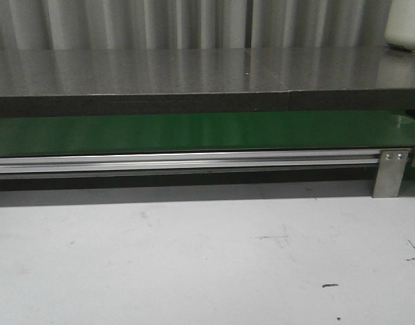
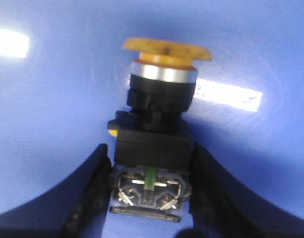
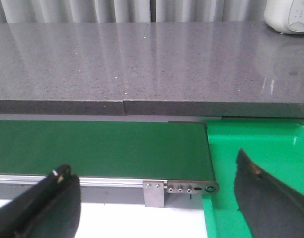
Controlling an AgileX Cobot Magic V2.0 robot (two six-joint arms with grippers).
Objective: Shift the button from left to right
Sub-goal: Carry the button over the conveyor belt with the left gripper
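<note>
Left tool (image 2: 151, 198) gripping button (image 2: 155, 124) by black body over blue surface (image 2: 52, 99). Right tool (image 3: 156, 198) hanging wide, empty, near green conveyor (image 3: 97, 146). Grasp step; guessing next I'm lifting and carrying rightward.

Front, right wrist share conveyor (image 1: 193, 132) (left close-up)

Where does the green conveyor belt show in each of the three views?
Front view: green conveyor belt spans the middle, behind the aluminium rail.
Left wrist view: not in it; only the button over blue.
Right wrist view: centre-left.
Shared landmark: grey countertop behind the belt.
</note>
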